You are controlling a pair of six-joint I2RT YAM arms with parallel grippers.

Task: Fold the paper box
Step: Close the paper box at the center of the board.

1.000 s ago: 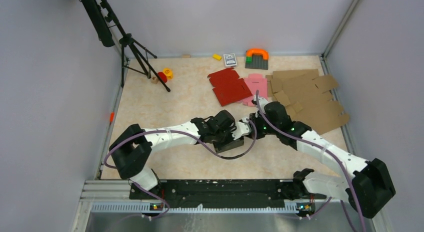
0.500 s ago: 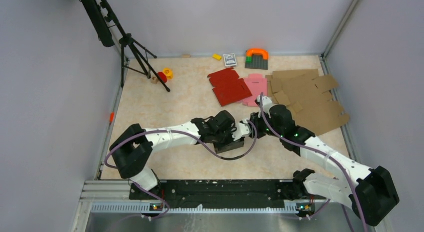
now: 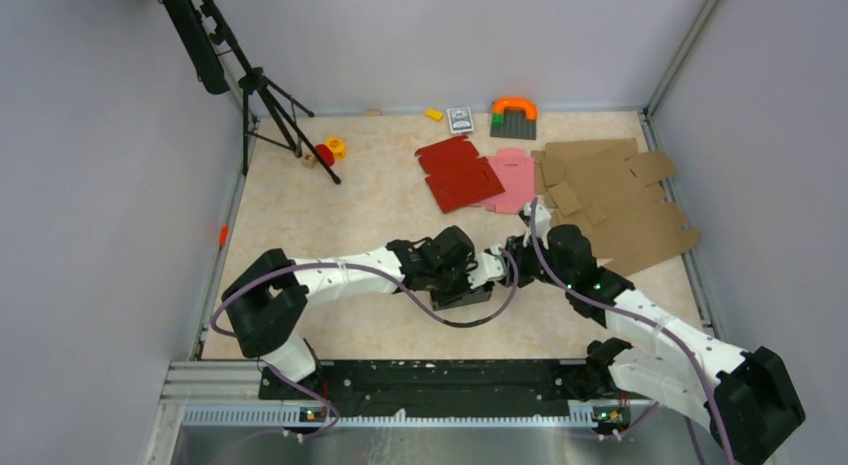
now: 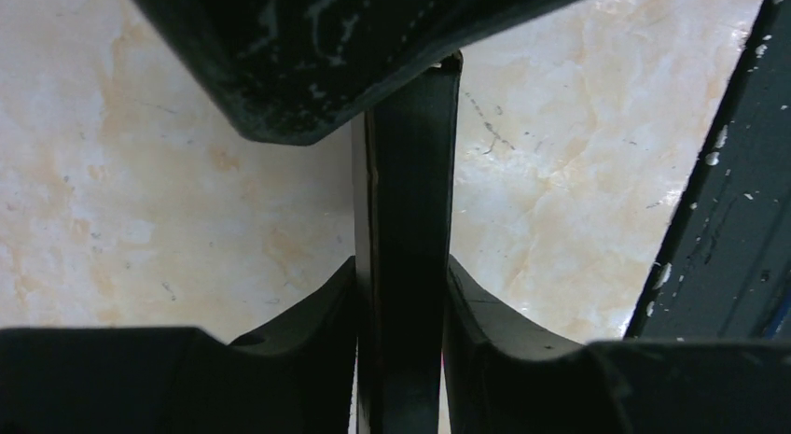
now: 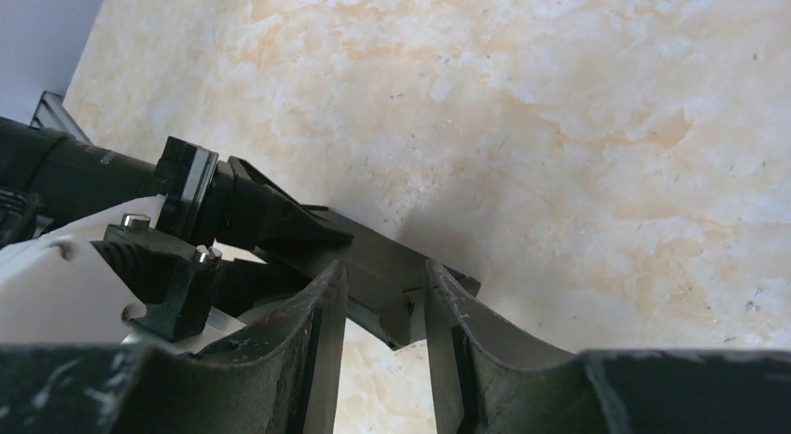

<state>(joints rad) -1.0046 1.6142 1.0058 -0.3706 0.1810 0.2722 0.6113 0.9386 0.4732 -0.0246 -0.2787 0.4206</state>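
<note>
This is a robotics lab test cell. Plain grey walls (image 3: pixel 100 205) box in a marble-patterned table (image 3: pixel 330 210). The left arm (image 3: pixel 340 275) and right arm (image 3: pixel 655 323) sit on a metal rail (image 3: pixel 440 415) at the near edge, with a tripod (image 3: pixel 262 95) far left.

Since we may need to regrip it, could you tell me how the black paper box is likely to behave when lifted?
Probably light and bendy: the paper box looks like thin card. If gripped across its narrow width by the left fingers, the rest may sag or twist.
</note>
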